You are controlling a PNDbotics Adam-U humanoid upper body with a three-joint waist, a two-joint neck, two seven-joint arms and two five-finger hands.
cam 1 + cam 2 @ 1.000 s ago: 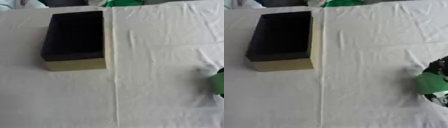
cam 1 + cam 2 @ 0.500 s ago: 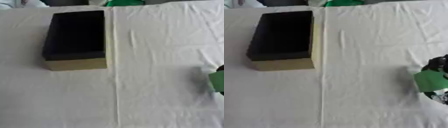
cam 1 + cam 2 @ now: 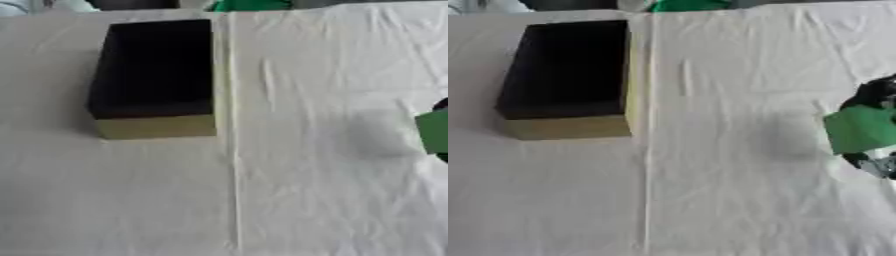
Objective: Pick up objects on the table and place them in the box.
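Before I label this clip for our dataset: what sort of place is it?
Probably a lab or demo table set up for pick-and-place practice, not a home. A wrinkled white cloth covers the table, an open box with a dark inside stands alone, and the robot's right hand holds a green object.

wrinkled matt white cloth point(image 3: 306, 190); matt box point(image 3: 570, 127), dark-lined

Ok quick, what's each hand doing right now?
Left hand: not in view.
Right hand: at the right edge, holding a green object.
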